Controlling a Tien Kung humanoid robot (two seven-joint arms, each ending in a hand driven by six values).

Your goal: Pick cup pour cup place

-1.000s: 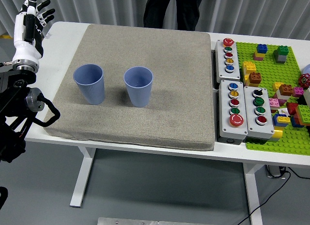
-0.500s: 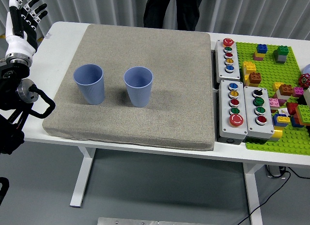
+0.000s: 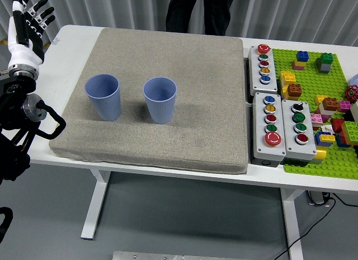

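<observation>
In the head view no brand, label or readable writing shows on anything. Two blue cups stand upright, mouths up, long axes vertical, on a grey mat that covers the middle of the white tabletop. The left cup sits left of centre and the right cup stands near it, apart, toward the frame's middle. Both look like ribbed plastic, tapering toward the base, and their insides appear empty. The mat is square, thick, with a coarse felt-like texture and rounded edges. At the upper left corner the left hand is raised beyond the tabletop's left edge, white and black, its fingers spread apart and holding nothing; the black arm hangs below it along the left edge. Right of the mat lie three grey button boxes with round coloured buttons, and at the far right a green studded baseplate carrying coloured bricks. At the top centre a person's dark-trousered legs stand behind the tabletop.
</observation>
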